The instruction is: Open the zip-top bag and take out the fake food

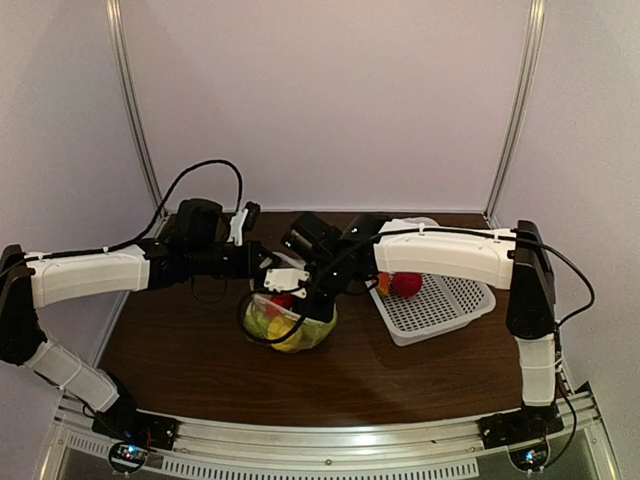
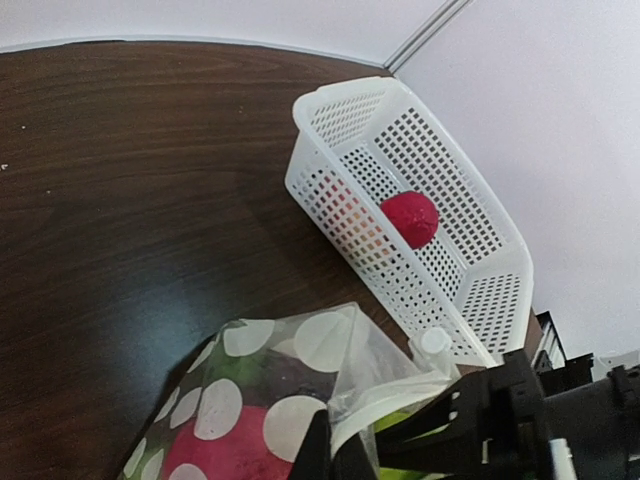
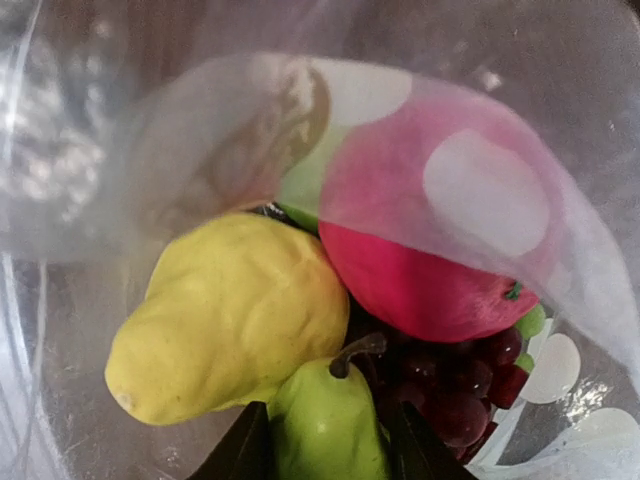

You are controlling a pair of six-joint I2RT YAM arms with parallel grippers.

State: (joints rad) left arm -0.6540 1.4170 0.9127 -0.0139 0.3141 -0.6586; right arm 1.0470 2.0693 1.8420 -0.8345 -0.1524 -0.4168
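Observation:
The zip-top bag (image 1: 290, 325), clear with white dots, sits mid-table with its mouth held open. My left gripper (image 2: 345, 450) is shut on the bag's zip rim (image 2: 400, 405), holding it up. My right gripper (image 3: 325, 430) is down inside the bag, open, with its dark fingers (image 3: 240, 455) close on either side of a green pear (image 3: 325, 400). Beside the pear lie a yellow lemon (image 3: 235, 315), a red fruit (image 3: 420, 285) and dark purple grapes (image 3: 460, 385). In the top view the right gripper (image 1: 310, 298) hangs over the bag's mouth.
A white perforated basket (image 1: 450, 300) stands just right of the bag, tilted, with one red and one orange fruit (image 1: 406, 284) in it; the left wrist view shows the basket (image 2: 330, 190) and those fruits (image 2: 410, 218). Both forearms reach in from opposite sides to the bag.

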